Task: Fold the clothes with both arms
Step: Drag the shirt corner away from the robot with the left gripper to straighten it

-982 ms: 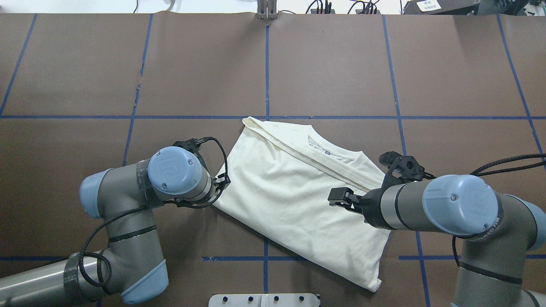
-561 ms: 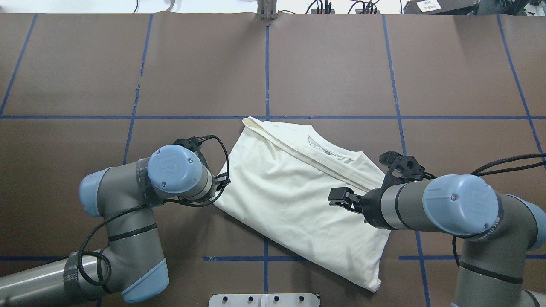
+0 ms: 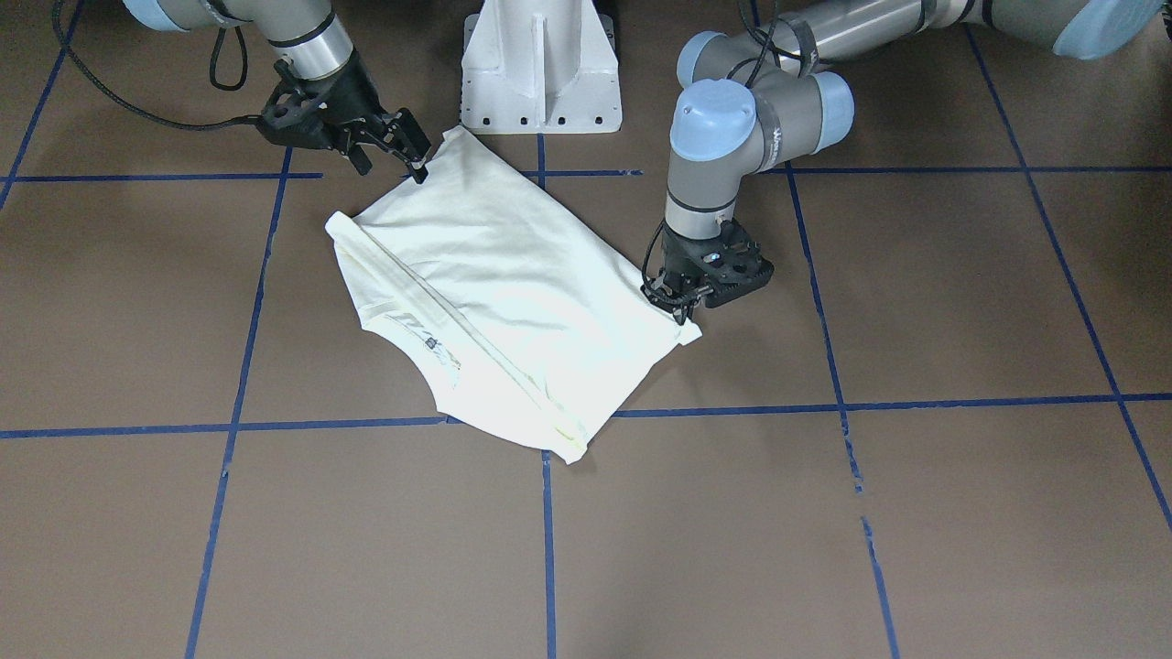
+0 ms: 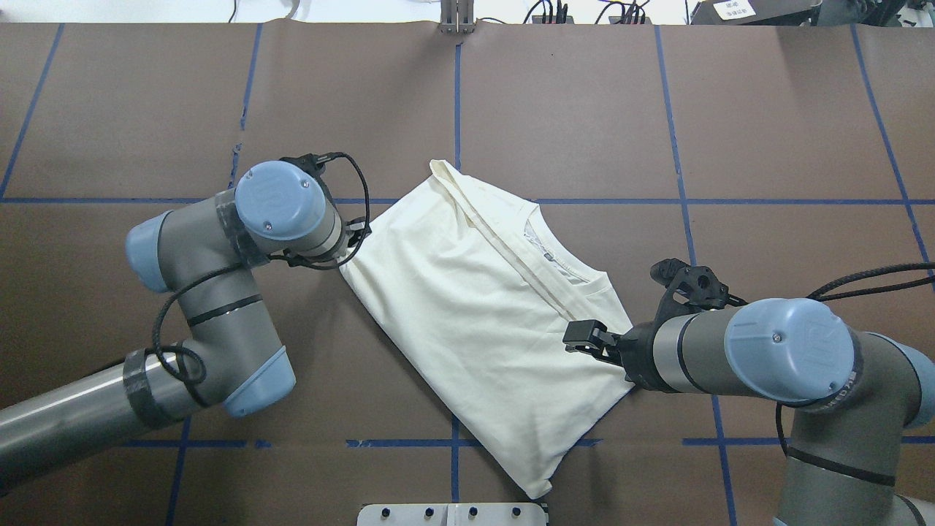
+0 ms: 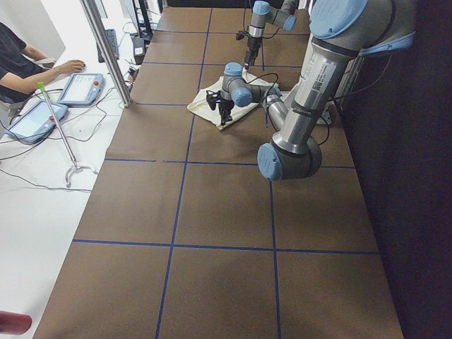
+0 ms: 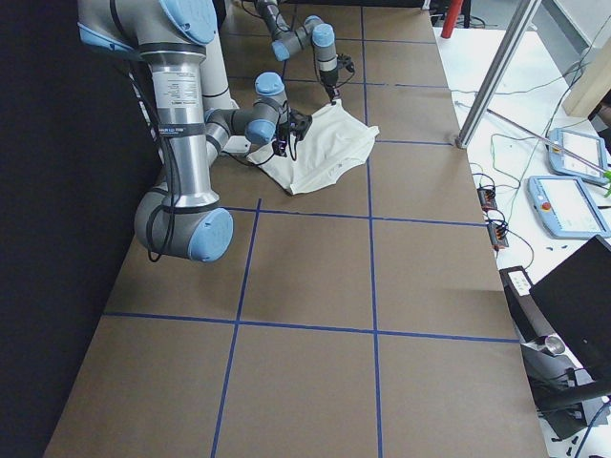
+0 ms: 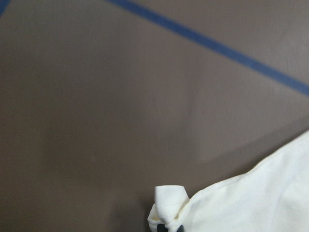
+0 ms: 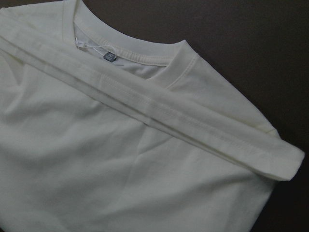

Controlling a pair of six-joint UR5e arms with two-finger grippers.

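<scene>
I have the cream T-shirt (image 4: 482,329) folded into a long rectangle, plain side up, on the brown table (image 4: 146,109). It lies just out from the white pedestal base (image 4: 453,513). Its long axis runs on a diagonal. The near corner sits just beside the pedestal, and the far corner points away from it, leaning toward the robot's left across a blue tape line (image 4: 457,109).

A folded sleeve band (image 8: 159,104) runs along that same axis. The ribbed collar (image 8: 135,55), with a small label (image 8: 110,57) inside, opens off the long edge that faces away from the pedestal and to the robot's right.

The left gripper (image 3: 679,311) points straight down at the shirt corner farthest to the pedestal's left. In the left wrist view a small bunched nub of cloth (image 7: 166,208) sits between the dark fingertips, so I read those jaws as clamped on the corner.

The right gripper (image 4: 584,340) points nearly straight down, over the corner on the pedestal's right. Its tip is above the cloth, just inside the edge. The right wrist camera shows only fabric and no fingers. Those jaws are wide open, and they do not touch the shirt.
</scene>
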